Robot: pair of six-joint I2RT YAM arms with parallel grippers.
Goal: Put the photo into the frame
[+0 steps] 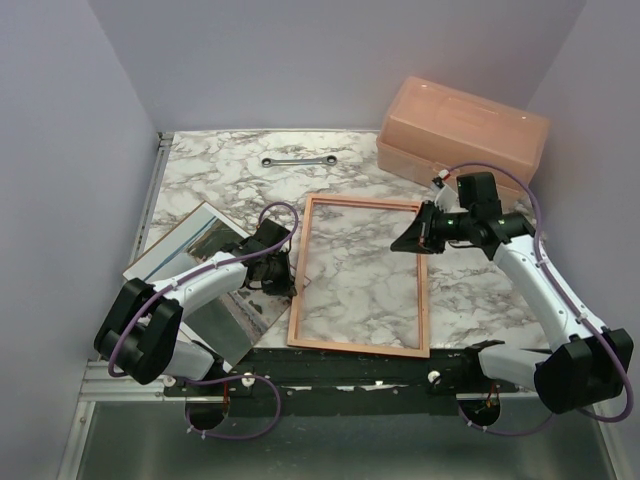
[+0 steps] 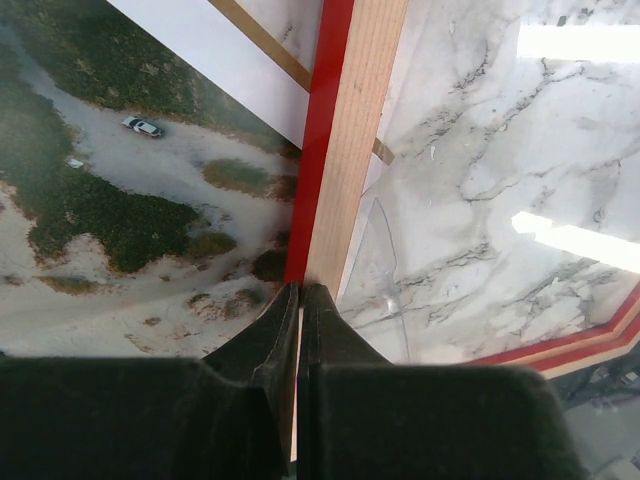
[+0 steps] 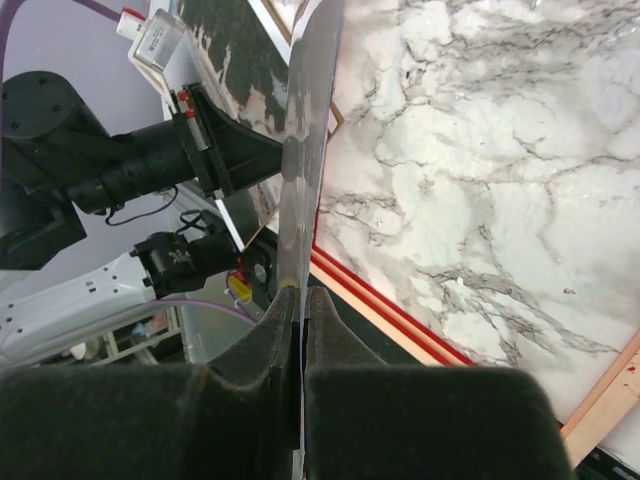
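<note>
Left gripper (image 2: 300, 293) fingers pinched shut on the left rail of the thin rectangular frame (image 2: 355, 150), red face, pale wood back up. Right gripper (image 3: 300, 296) shut on the edge of a clear reflective pane (image 3: 305, 120). Large grey-green paper photo with white border (image 2: 120, 180) lies flat left of that rail, edge reaching it, long axis skewed to the frame's; left arm is the nearer of the 2.
</note>
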